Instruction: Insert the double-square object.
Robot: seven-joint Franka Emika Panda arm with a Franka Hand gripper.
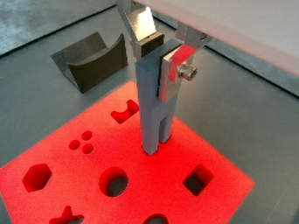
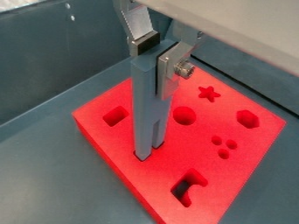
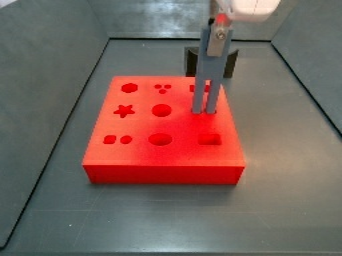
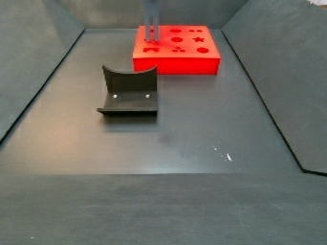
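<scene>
The double-square object (image 1: 156, 105) is a long grey-blue bar and stands upright in my gripper (image 1: 156, 57), which is shut on its upper end. Both wrist views show it (image 2: 146, 105), with the silver fingers (image 2: 176, 68) on either side. Its split lower end touches the top of the red block (image 1: 152, 179) between the square hole and the notched hole. I cannot tell whether it has entered a hole. In a side view the bar (image 3: 206, 92) stands at the right middle of the red block (image 3: 160, 165), under the gripper (image 3: 217, 42). It also shows faintly in a side view (image 4: 151, 29).
The red block (image 4: 179, 65) has several shaped holes: star, hexagon, round, square and small dots. A squat dark grey block with a curved notch (image 4: 128, 91) lies on the grey floor apart from it, also in a wrist view (image 1: 93, 59). Grey walls surround the floor.
</scene>
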